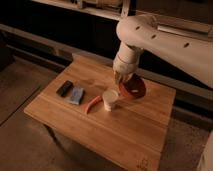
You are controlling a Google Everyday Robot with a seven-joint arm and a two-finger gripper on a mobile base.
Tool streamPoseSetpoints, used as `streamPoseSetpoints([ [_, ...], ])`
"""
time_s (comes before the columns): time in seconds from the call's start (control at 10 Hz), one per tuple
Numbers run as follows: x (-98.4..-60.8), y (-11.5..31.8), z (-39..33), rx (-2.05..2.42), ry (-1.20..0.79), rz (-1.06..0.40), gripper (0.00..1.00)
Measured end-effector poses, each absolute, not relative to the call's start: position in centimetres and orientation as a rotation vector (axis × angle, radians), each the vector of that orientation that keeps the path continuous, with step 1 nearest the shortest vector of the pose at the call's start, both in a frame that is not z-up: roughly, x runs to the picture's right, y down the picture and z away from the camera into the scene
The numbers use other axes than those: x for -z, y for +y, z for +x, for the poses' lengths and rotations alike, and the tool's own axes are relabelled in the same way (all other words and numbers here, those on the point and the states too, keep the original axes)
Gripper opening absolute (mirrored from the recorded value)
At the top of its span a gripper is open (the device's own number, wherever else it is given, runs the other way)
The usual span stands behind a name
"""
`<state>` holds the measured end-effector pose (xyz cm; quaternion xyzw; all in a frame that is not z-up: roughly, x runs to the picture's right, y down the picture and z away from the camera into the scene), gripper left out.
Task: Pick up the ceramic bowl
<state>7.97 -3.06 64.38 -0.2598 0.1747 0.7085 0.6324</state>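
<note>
The gripper (121, 78) clamps the rim of the bowl (133, 88), which hangs tilted above the table (125, 135), its red-brown inside in view. The cup (109, 99) stands just at the bowl's 8 o'clock. The table is pale wood planks on a dim concrete floor (20, 90).

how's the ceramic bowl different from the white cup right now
The ceramic bowl is reddish-orange and shallow; the white cup is cream and taller. The bowl is tilted, lifted at the gripper; the cup stands upright on the wooden table. The bowl is wider. Both are round and open-topped.
</note>
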Motion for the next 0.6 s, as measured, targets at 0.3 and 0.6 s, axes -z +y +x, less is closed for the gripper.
streamPoseSetpoints([
  [0.3,-63.9,-2.9,10.5,-1.686,0.389,-0.595,0.00],
  [0.6,-63.3,-2.6,12.8,-1.739,0.380,-0.590,0.00],
])
